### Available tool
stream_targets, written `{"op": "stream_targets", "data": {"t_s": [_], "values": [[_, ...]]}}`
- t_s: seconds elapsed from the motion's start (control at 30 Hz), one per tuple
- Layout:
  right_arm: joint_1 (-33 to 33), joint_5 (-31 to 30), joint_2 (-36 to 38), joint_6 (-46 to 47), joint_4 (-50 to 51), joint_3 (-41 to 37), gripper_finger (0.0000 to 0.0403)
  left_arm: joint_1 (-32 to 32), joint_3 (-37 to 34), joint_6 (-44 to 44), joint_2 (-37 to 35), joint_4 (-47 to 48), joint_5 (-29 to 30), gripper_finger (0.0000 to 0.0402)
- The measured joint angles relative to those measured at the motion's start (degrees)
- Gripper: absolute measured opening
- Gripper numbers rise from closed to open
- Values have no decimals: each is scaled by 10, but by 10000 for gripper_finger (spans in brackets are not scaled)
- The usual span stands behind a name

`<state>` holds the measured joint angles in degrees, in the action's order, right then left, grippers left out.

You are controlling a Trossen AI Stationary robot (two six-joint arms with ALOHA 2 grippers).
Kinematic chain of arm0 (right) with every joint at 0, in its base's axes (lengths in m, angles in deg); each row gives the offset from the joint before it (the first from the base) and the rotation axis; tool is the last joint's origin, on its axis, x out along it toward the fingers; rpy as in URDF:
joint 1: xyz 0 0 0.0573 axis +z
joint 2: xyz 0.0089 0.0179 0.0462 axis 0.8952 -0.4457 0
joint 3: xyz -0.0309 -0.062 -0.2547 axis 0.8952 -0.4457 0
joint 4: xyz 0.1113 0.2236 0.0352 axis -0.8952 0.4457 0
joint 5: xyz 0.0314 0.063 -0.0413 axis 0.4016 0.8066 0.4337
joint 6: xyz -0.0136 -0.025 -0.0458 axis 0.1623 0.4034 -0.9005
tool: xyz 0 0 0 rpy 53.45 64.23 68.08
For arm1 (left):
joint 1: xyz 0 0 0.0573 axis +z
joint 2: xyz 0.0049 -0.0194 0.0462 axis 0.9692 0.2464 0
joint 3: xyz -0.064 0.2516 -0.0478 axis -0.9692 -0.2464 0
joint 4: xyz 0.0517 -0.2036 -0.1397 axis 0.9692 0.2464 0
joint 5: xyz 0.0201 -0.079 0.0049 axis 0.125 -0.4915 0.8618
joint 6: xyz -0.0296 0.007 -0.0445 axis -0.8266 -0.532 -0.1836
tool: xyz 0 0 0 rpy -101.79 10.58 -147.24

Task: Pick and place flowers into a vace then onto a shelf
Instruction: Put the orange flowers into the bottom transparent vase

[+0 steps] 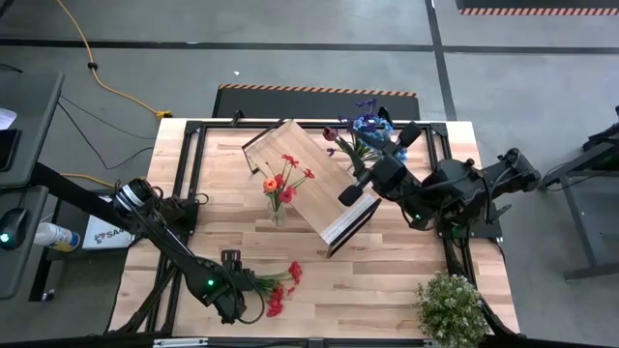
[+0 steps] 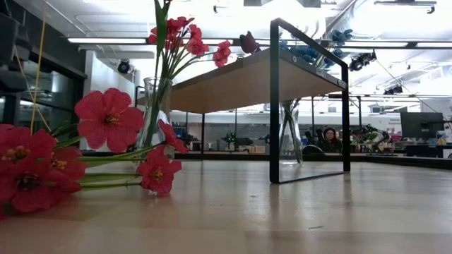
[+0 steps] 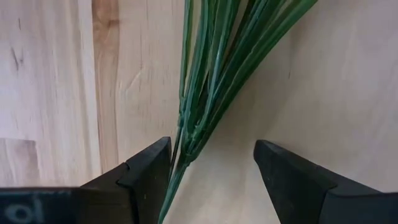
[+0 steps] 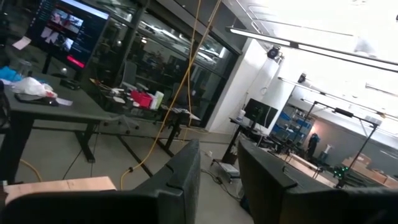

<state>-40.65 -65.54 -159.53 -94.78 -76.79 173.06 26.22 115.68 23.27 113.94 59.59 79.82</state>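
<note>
At the lower centre of the high view, we see the left gripper (image 1: pixel 240 295) spread wide around the green stems of the red artificial flowers (image 1: pixel 280 288) lying on the table, ungrasped; next, we judge, it must close, while the right gripper (image 1: pixel 356 190), fingers narrowly parted and empty, waits above the light-wood shelf (image 1: pixel 300 166).

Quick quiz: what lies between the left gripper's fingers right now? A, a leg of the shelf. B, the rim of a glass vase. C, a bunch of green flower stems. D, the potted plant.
C: in the left wrist view, the green stems of the flowers run down between the open fingers of the left gripper, lying on the table.
</note>
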Motion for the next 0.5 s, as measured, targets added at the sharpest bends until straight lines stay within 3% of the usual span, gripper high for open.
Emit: {"op": "stream_targets", "data": {"t_s": [0.23,0.5], "values": [[2,0,0,0,0,0,99,0,-1,0,1,-10,-6,241],[2,0,0,2,0,0,99,-1,-3,-12,1,-35,-13,99]]}}
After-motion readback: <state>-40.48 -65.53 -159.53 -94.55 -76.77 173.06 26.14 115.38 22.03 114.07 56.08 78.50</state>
